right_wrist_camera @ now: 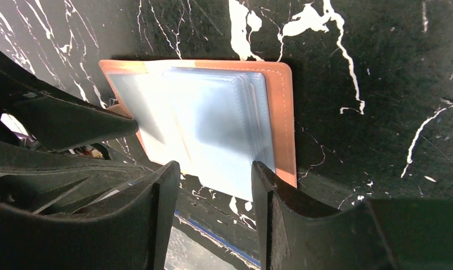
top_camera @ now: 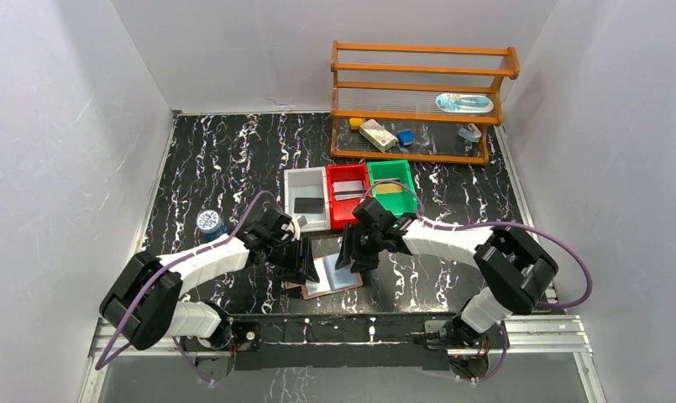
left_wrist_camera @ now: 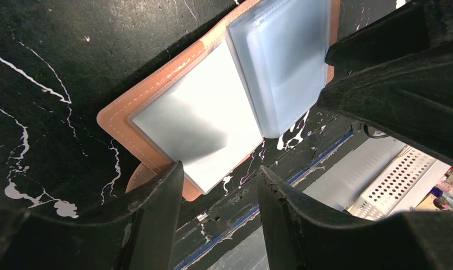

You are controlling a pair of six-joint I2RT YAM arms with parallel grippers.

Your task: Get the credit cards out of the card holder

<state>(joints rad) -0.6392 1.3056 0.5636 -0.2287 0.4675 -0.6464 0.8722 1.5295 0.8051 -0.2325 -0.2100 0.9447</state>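
**Card holder.** The card holder (right_wrist_camera: 281, 118) lies open and flat on the black marbled table (right_wrist_camera: 381, 84), directly under and between the two grippers. Its tan stitched border frames a stack of clear bluish sleeves (right_wrist_camera: 224, 124). The sleeves fan out from the spine, and their free edges overhang the border on the side facing the arm bases.

**Credit card.** The flat page below the left gripper shows a pale whitish face, which reads as a credit card (left_wrist_camera: 196, 121) seated in its sleeve. Whether the stacked sleeves hold more cards cannot be told.

**Left gripper.** The left gripper (left_wrist_camera: 219, 208) has its jaws parted and holds nothing. The near corner of the pale page points into the gap between the fingertips. A brown strap tab (left_wrist_camera: 137, 177) projects from the border just beside its outer finger.

**Right gripper.** The right gripper (right_wrist_camera: 212, 208) also has its jaws parted, with nothing clamped. The overhanging sleeve edge lies across the gap between its fingers; contact cannot be told. The two grippers stand close together over the holder.

**Surroundings.**
- Just beyond both grippers, a white bin (top_camera: 307, 199), a red bin (top_camera: 348, 193) and a green bin (top_camera: 392, 186) stand edge to edge.
- A wooden rack (top_camera: 418, 101) stands right behind the bins, at the back wall.
- A small blue-topped can (top_camera: 209, 222) stands on the left gripper's outer side.
- Bare marbled surface runs outward from the right gripper's outer side.
- The table's front rail (top_camera: 343, 332) is near the holder's overhanging edge.
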